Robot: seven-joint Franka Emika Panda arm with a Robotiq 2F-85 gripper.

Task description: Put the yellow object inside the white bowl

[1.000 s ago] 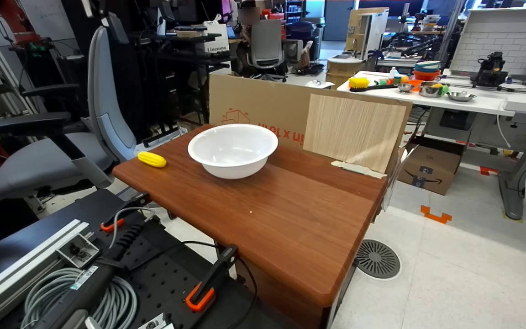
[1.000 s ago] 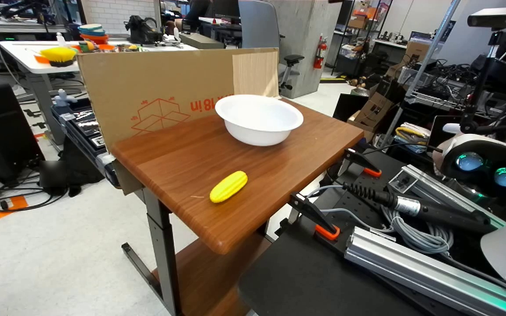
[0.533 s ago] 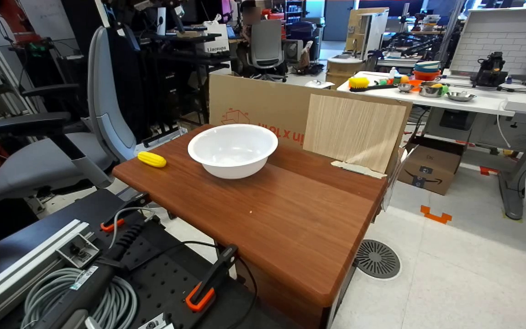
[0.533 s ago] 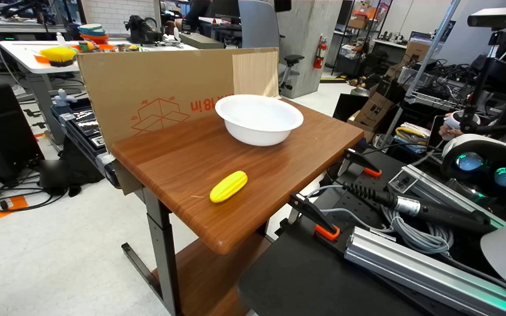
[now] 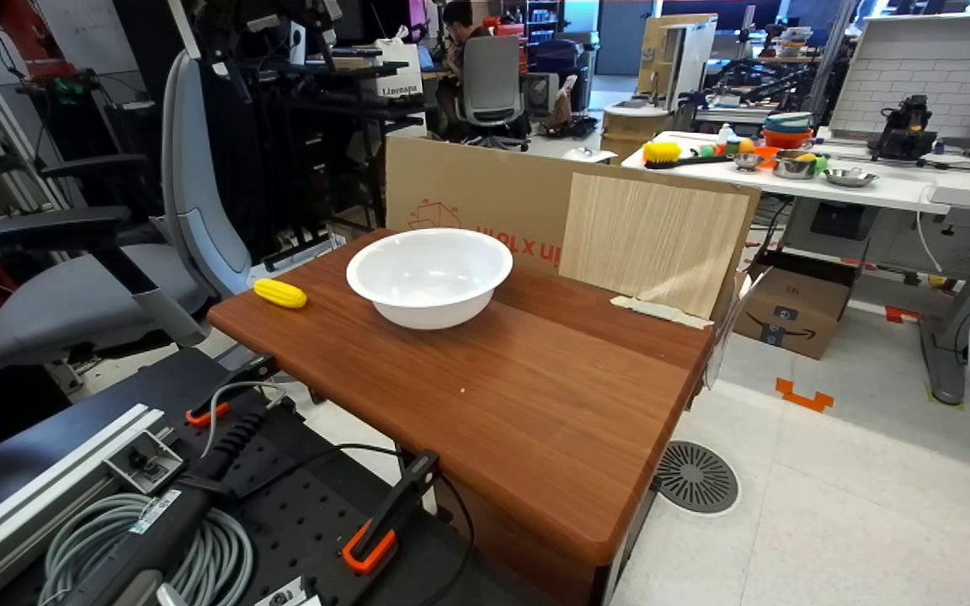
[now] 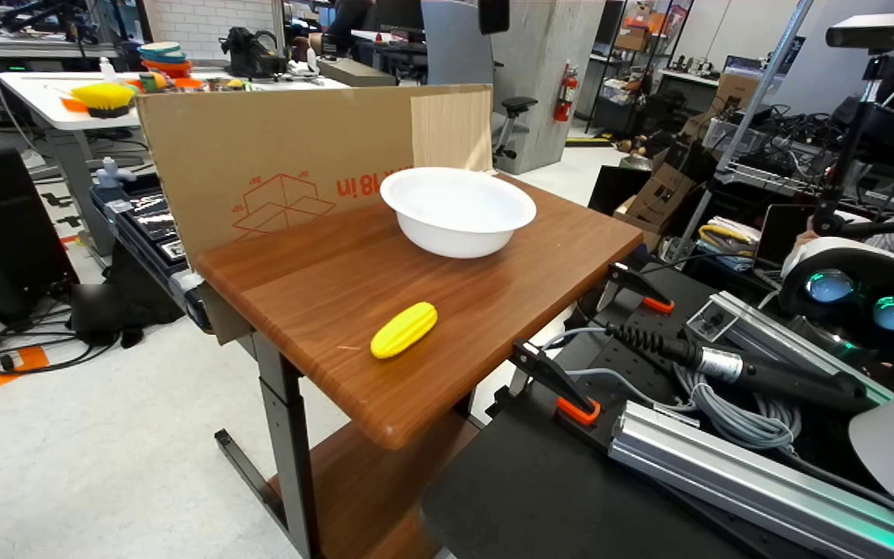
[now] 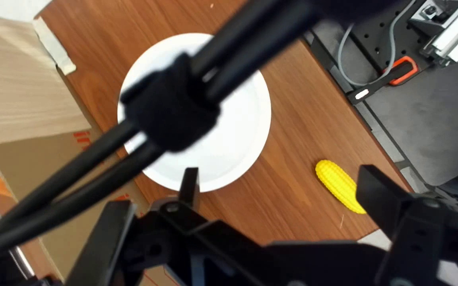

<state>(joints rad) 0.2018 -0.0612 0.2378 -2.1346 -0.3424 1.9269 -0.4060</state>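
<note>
The yellow object [image 5: 280, 294] is a corn-shaped lump lying on the brown table, near its end, in both exterior views [image 6: 404, 331]. The white bowl [image 5: 433, 315] stands upright beside it, apart from it [image 6: 455, 242]. In the wrist view my gripper [image 7: 278, 171] is open with nothing between its widely parted fingers. The right finger [image 7: 382, 198] covers one end of the yellow object [image 7: 337, 183]. The left finger [image 7: 189, 184] overlaps the rim of the bowl [image 7: 261, 135]. In an exterior view a dark part, seemingly a finger [image 6: 493, 15], shows at the top edge, high above the table.
A cardboard panel [image 6: 284, 147] stands along one long edge of the table [image 5: 468, 438], with a pale wooden board [image 5: 653, 244] against it. Black-and-orange clamps [image 6: 579, 410] grip the opposite edge. A grey chair [image 5: 207, 168] stands beyond one end. Black cables [image 7: 169, 111] cross the wrist view.
The arm parts at the top of both exterior views have come further into view, and the dark tip reaches lower. The yellow object and the bowl have not moved.
</note>
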